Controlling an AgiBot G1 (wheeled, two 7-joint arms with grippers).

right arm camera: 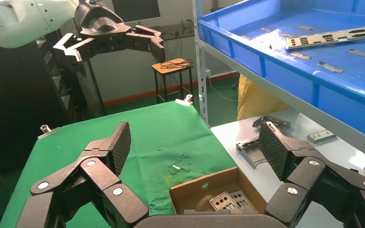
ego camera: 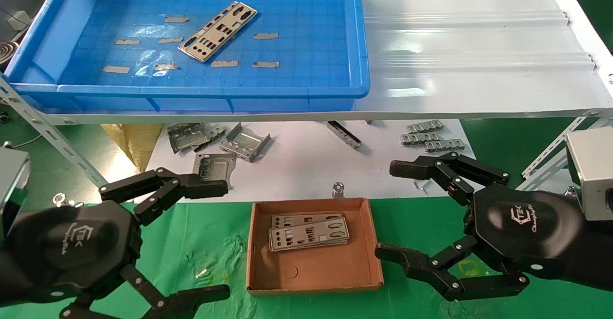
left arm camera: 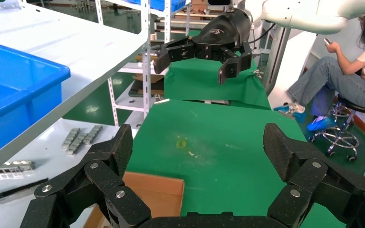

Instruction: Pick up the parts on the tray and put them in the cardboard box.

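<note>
One silver plate, a part (ego camera: 218,31) (right arm camera: 330,38), lies at a slant on the floor of the blue tray (ego camera: 191,91) (right arm camera: 285,61) up on the white shelf. Below, the cardboard box (ego camera: 313,273) (right arm camera: 204,187) sits on green cloth and holds two overlapping parts (ego camera: 309,233) (right arm camera: 233,202). My left gripper (ego camera: 218,240) (left arm camera: 199,147) hangs open and empty just left of the box. On the other side of the box my right gripper (ego camera: 390,210) (right arm camera: 195,142) is open too, with nothing in it.
Bent grey brackets (ego camera: 244,142) and ribbed clips (ego camera: 431,137) lie on the white sheet under the shelf, behind the box. Slanted shelf struts (ego camera: 48,132) flank both sides. A person sits on a chair (left arm camera: 351,71) beyond the table.
</note>
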